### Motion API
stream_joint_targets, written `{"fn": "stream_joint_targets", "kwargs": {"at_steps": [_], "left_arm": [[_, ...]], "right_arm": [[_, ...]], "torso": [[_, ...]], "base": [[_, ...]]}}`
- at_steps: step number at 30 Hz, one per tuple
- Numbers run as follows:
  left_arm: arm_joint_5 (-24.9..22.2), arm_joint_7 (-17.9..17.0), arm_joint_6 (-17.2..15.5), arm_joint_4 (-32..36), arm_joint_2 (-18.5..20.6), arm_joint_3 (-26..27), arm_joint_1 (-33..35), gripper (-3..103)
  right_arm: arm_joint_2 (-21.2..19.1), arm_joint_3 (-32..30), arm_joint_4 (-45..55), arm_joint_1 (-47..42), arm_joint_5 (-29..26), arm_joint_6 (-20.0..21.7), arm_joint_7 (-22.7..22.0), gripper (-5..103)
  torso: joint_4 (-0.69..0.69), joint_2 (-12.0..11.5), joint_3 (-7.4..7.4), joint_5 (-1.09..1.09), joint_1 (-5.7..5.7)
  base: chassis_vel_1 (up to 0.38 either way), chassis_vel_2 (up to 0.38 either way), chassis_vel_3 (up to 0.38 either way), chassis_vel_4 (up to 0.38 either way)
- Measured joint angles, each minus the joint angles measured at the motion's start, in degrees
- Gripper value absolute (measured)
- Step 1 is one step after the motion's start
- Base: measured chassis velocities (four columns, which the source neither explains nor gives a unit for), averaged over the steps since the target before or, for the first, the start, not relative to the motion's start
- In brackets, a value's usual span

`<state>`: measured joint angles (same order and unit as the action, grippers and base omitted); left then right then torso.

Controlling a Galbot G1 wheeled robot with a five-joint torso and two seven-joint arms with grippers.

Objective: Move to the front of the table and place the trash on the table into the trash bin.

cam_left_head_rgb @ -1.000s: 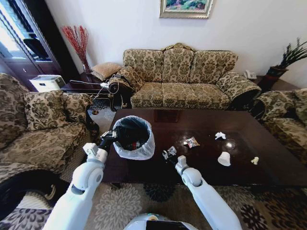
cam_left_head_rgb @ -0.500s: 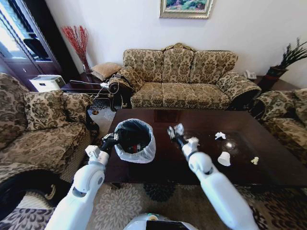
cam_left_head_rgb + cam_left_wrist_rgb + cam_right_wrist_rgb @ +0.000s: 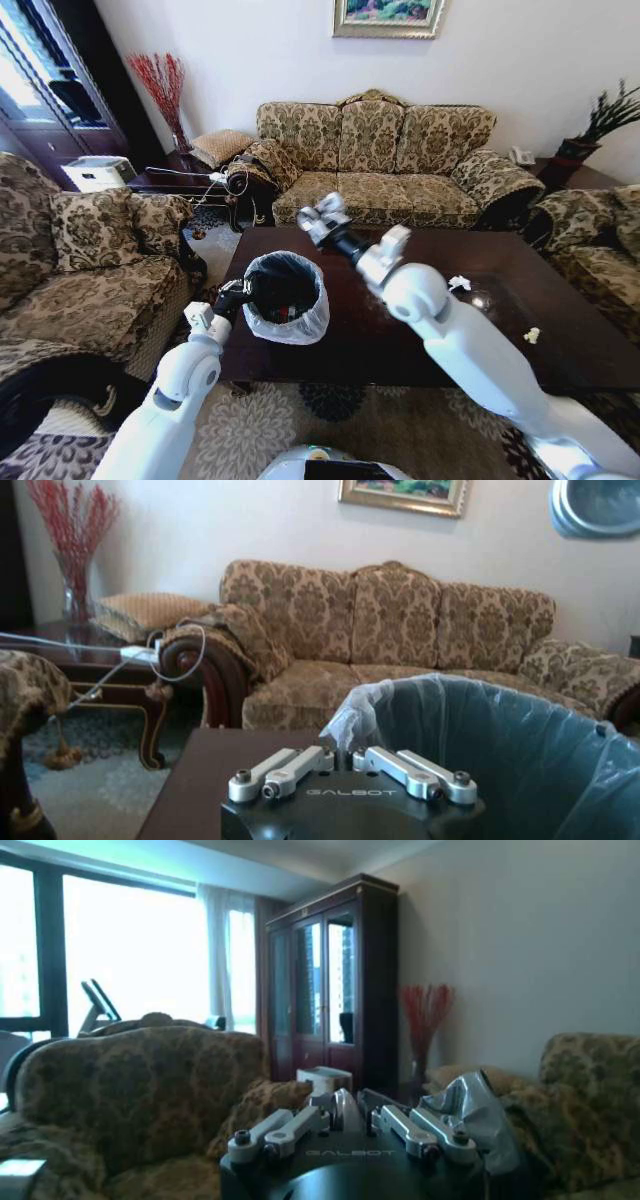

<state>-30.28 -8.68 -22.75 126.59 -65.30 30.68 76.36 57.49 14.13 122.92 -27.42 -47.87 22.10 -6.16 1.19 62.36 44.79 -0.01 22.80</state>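
The trash bin (image 3: 298, 322), lined with a whitish bag, stands on the left end of the dark table (image 3: 330, 352). My left gripper (image 3: 234, 292) is shut on its near-left rim; in the left wrist view the left gripper (image 3: 345, 754) pinches the bag's edge beside the bin (image 3: 500, 735). My right gripper (image 3: 319, 216) is raised high, above and just beyond the bin's far side. The right gripper (image 3: 350, 1104) is shut on a shiny wrapper (image 3: 466, 1106). Crumpled white paper (image 3: 459, 283) and a yellowish bit (image 3: 531, 335) lie on the table's right part.
A patterned sofa (image 3: 385, 165) runs behind the table, with armchairs at the left (image 3: 85, 270) and right (image 3: 600, 245). A side table with cables (image 3: 200, 180) stands at the back left. Patterned carpet (image 3: 260, 425) lies before the table.
My right arm rose from the table with the shiny wrapper and swung up and left, from beside the bin to above its far side. The left gripper stayed on the bin's rim.
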Motion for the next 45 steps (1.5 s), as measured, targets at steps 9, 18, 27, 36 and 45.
{"fn": "stream_joint_targets", "kwargs": {"at_steps": [9,18,27,36,45], "left_arm": [[-2.36,-0.34,-0.76,-0.98,0.71,0.24,-1.83,3],[-2.26,-0.33,-0.79,-1.08,-0.30,0.11,-1.37,3],[-2.13,-0.20,-0.76,-1.01,-0.15,0.35,-1.92,3],[-0.78,-0.12,-0.12,-1.18,-0.97,0.23,-1.80,3],[2.47,1.07,1.55,0.62,-2.80,3.07,2.14,3]], "right_arm": [[-1.01,7.63,-0.24,-0.63,0.18,-0.06,0.68,12],[-0.88,9.56,-1.90,-0.73,0.64,0.83,-1.12,30],[0.07,6.30,-2.84,-1.58,1.80,-0.02,-2.10,69],[-2.87,-4.55,-3.48,-6.31,3.40,-2.48,-8.79,98],[-2.72,-18.04,-13.91,-20.26,10.30,-5.40,-8.14,100]], "torso": [[-0.02,0.00,0.00,0.00,0.00],[-0.01,0.00,0.00,0.01,0.00],[0.00,0.01,0.00,0.01,0.00],[0.01,0.01,0.00,0.01,0.00],[0.03,0.01,0.00,0.06,0.00]], "base": [[0.000,0.000,0.000,0.000],[0.000,0.000,0.000,0.000],[0.000,0.000,0.000,0.000],[0.000,0.000,0.000,0.000],[0.000,0.000,0.000,0.000]]}}
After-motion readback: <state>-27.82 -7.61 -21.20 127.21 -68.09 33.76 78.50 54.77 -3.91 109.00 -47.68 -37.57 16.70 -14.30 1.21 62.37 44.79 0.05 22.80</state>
